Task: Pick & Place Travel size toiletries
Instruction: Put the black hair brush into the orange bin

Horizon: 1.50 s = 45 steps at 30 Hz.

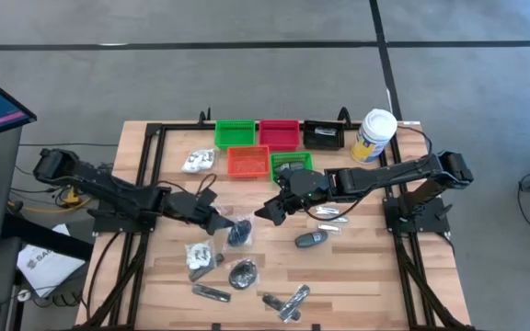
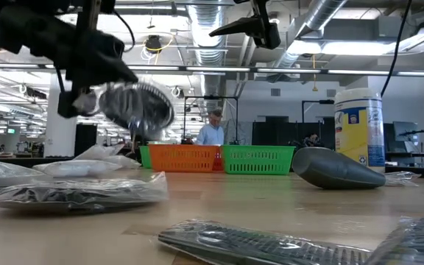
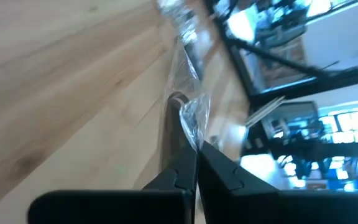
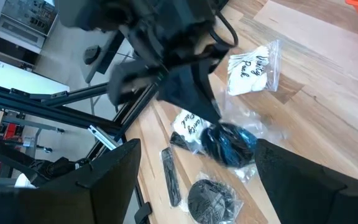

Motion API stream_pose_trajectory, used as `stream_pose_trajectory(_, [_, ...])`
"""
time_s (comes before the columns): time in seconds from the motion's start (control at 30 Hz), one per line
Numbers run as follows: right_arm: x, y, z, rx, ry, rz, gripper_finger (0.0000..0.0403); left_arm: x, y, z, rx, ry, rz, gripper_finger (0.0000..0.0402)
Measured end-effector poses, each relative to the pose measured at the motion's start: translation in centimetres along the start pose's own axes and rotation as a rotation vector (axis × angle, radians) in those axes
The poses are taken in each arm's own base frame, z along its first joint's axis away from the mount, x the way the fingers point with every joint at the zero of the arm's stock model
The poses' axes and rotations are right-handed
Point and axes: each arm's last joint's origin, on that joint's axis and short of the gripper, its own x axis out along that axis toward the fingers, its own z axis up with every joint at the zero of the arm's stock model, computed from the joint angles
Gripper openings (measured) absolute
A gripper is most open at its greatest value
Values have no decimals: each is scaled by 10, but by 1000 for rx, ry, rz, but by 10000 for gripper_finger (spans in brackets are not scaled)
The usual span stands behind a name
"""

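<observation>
Black round packet (image 1: 239,232) hangs from left gripper (image 1: 224,223).

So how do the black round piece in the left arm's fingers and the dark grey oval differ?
Pose: the black round piece hangs above the table in the shut left gripper; the dark grey oval lies flat on the wood.
Wrapping: the round piece sits in clear plastic; the oval shows no wrapping.
Shape: the piece is a disc; the oval is long, narrowing toward one end.
Both are small and dark.
</observation>
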Motion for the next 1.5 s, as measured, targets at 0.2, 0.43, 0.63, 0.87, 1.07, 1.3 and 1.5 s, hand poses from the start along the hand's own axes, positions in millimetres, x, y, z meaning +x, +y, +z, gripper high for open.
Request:
stream_pose_trajectory(0.2, [0, 0, 0, 0, 0, 0, 306, -13, -9, 7, 11, -75, -55, 1])
stream_pose_trajectory(0.43, [0, 1, 1, 2, -8, 11, 306, -25, -16, 15, 23, -166, -94, 1])
stream_pose_trajectory(0.63, [0, 2, 2, 2, -15, 20, 306, -35, -20, 22, 39, -214, -139, 1])
stream_pose_trajectory(0.87, [0, 1, 2, 2, -15, 19, 306, -48, -25, 31, 41, -271, -194, 1])
stream_pose_trajectory(1.07, [0, -1, 6, -6, -27, 16, 306, -54, -29, 38, 70, -302, -256, 1])
stream_pose_trajectory(1.3, [0, 4, 15, -33, -90, 80, 306, -58, -36, 46, 82, -330, -361, 1])
stream_pose_trajectory(1.5, [-2, 7, 23, -56, -148, 134, 306, -62, -42, 50, 84, -361, -446, 1])
